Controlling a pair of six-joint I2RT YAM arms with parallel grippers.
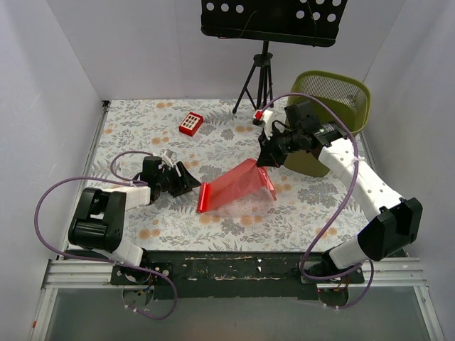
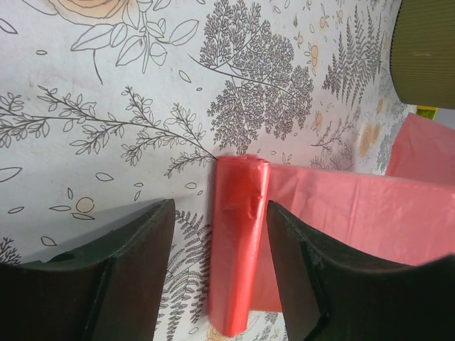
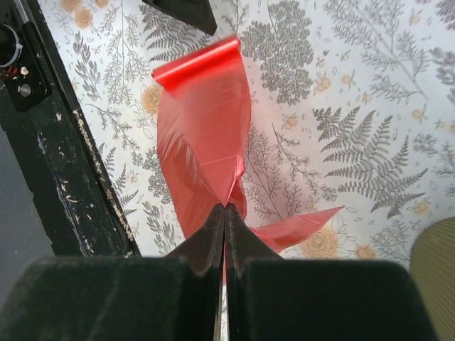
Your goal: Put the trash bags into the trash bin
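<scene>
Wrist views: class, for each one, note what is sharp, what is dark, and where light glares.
Left wrist view: the rolled trash bags are sharp; the left gripper, close to the lens, is dark and featureless. Right wrist view: pale sheen streaks the red film; the shut right gripper is a black mass.

trash bin (image 1: 348,99) partly behind right arm (image 1: 355,170), music stand (image 1: 270,25) cropped at top
</scene>
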